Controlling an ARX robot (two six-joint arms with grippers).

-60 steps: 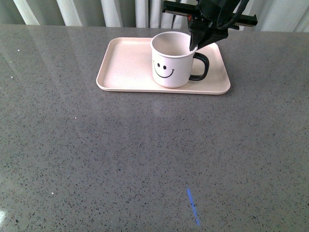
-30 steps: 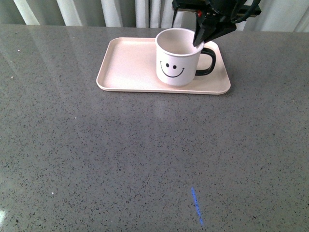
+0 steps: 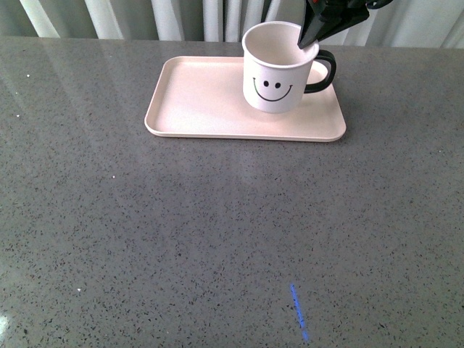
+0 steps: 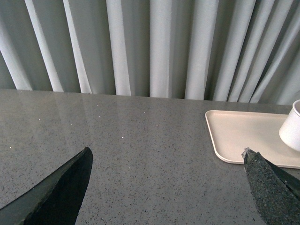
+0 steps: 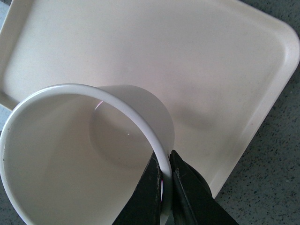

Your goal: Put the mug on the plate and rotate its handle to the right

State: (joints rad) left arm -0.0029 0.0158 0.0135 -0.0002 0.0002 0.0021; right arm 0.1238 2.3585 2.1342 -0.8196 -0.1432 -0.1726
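mug (image 3: 275, 72) moved toward upper right of frame in last second, over right part of pink tray (image 3: 196, 94) | handle (image 3: 324, 71) pointing right | right gripper (image 3: 307, 38) jaws pinched on mug rim | left gripper (image 4: 166, 151) jaws wide apart, empty | task judged almost finished, release left

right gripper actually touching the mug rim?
Touching. The right wrist view shows the right gripper clamping the mug at its rim, one finger inside and one outside, with no gap.

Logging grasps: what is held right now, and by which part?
The right gripper pinches the mug by its rim, one finger inside, one outside, beside the handle. The left gripper holds nothing.
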